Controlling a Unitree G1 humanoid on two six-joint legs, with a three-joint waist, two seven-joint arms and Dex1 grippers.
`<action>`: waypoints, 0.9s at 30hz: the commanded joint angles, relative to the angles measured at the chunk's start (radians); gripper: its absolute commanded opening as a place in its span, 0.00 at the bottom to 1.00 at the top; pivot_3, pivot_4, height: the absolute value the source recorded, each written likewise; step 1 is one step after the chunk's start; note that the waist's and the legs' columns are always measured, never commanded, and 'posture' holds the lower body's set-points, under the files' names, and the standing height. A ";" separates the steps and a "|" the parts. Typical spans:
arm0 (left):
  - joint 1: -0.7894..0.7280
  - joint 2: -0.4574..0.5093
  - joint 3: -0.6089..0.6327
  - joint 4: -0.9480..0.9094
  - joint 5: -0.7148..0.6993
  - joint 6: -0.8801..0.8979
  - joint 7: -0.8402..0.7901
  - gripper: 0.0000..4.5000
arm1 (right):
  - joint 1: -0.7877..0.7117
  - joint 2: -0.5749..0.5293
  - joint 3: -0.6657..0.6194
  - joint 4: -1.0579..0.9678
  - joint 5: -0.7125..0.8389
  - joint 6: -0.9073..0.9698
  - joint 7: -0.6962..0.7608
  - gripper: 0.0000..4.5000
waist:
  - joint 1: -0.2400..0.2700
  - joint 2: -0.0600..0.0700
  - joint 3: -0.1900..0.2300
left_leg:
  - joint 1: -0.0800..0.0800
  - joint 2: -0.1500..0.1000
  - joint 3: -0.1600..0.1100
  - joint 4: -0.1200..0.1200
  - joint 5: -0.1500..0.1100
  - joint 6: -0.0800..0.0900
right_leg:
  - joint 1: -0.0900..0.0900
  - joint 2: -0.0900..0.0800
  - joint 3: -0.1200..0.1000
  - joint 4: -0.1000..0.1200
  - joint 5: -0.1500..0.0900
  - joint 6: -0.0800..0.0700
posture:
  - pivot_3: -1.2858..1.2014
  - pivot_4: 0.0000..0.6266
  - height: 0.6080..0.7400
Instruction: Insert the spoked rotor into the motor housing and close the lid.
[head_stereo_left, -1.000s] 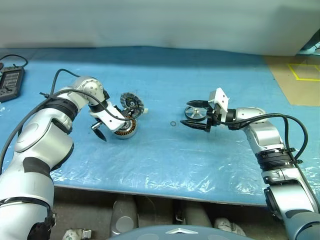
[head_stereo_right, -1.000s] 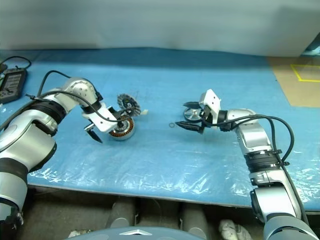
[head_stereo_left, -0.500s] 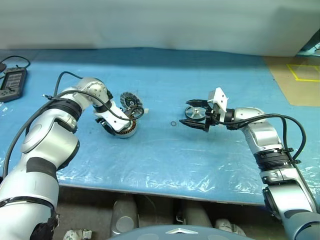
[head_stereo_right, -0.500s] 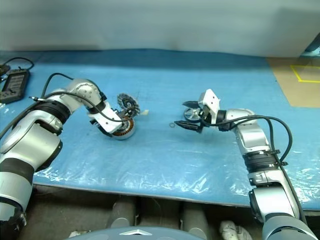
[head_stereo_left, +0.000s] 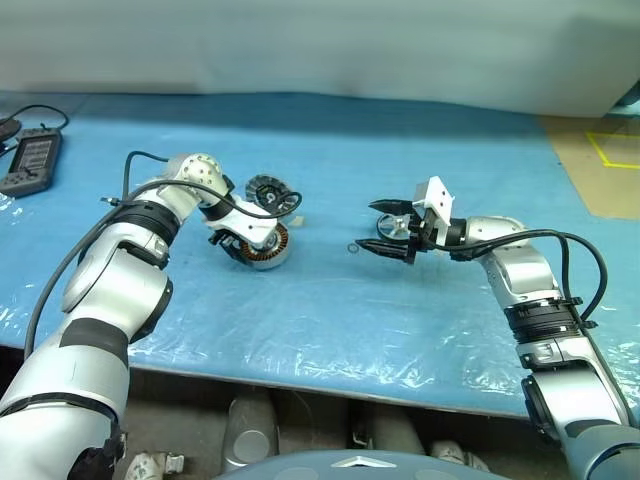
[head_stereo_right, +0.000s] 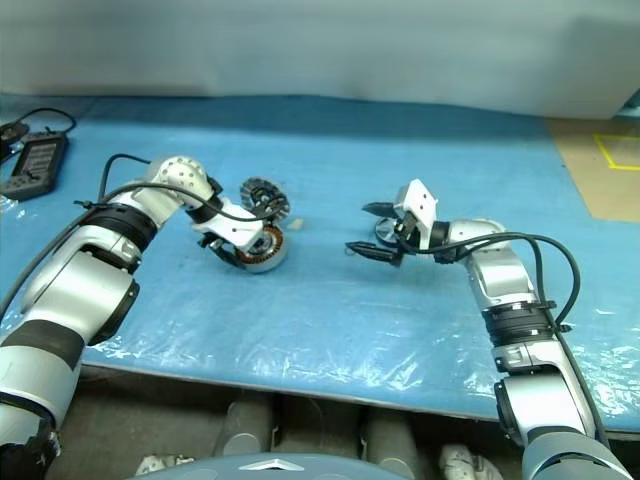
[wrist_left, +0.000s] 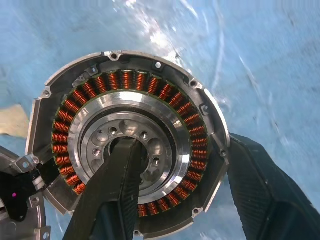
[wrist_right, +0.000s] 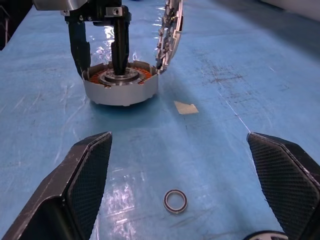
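- Left hand points steeply down at the motor housing; in the left wrist view one black textured finger reaches into the central hole while the other lies against the outside of the wall, so the hand is closed across the housing's rim.
- Right hand lies nearly level with its two tapered, matte black fingers spread wide and holding nothing; the spoked rotor, a small round wheel of dark-silver metal, sits between them on the counter.
- Seen from above, the motor housing is a short round cylinder of bright machined silver metal; a ring of copper-orange windings circles a polished inner hub drilled with small holes.
- Just beside the housing, the lid stands tilted on edge, a flat grey disc with a finely ribbed rim and a dark centre; it touches or nearly touches the housing's rim.
- A tiny dark ring lies loose between the two hands; a small pale scrap lies near the housing.
- Smooth blue material under wrinkled, glossy clear film covers the counter; a dark handheld device with a cable rests at its far left.
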 joint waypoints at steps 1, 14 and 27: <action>-0.008 0.008 0.032 -0.081 -0.020 0.030 -0.027 0.48 | 0.021 0.009 -0.022 -0.027 0.009 -0.020 -0.016 1.00 | 0.000 0.000 0.000 | -0.001 0.000 0.000 0.000 0.000 0.000 | 0.000 0.000 0.000 0.000 0.000 0.000 | 0.52 0.24 1.00; 0.004 0.036 -0.123 -0.354 -0.188 0.333 -0.041 0.48 | 0.069 0.042 -0.019 -0.052 0.007 -0.039 -0.063 1.00 | -0.005 -0.003 0.002 | -0.002 0.001 0.000 -0.002 0.000 0.000 | -0.003 0.001 -0.001 -0.001 0.000 -0.001 | 0.52 0.24 1.00; 0.026 0.104 -0.253 -0.653 -0.362 0.625 -0.041 0.48 | 0.069 0.060 -0.014 -0.040 0.004 -0.054 -0.076 1.00 | -0.007 -0.003 0.002 | -0.002 0.001 0.000 -0.002 0.000 0.000 | -0.003 0.001 -0.001 -0.001 -0.001 -0.001 | 0.52 0.24 1.00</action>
